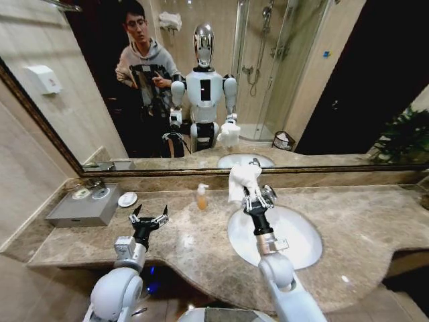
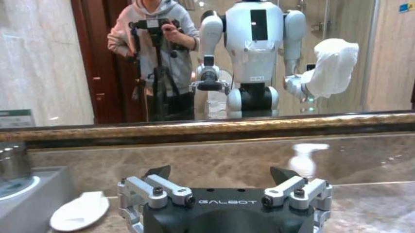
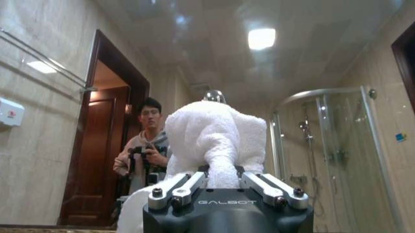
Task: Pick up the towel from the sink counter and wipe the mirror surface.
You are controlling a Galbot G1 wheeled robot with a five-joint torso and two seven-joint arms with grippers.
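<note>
Head view: right gripper (image 1: 249,192) is raised over the basin (image 1: 295,235), fingers clamped on the towel (image 1: 242,180), which bunches above them at 12 o'clock, just before the mirror (image 1: 221,80). Left gripper (image 1: 149,218) hovers above the counter (image 1: 362,215) at 9 o'clock of the basin, fingers spread, empty.

My right gripper's (image 3: 220,182) fingertips were buried in the towel (image 3: 217,138). The soap bottle (image 2: 304,162) at lower right was blurred. The mirror (image 1: 268,80) ran past the frame's top.
</note>
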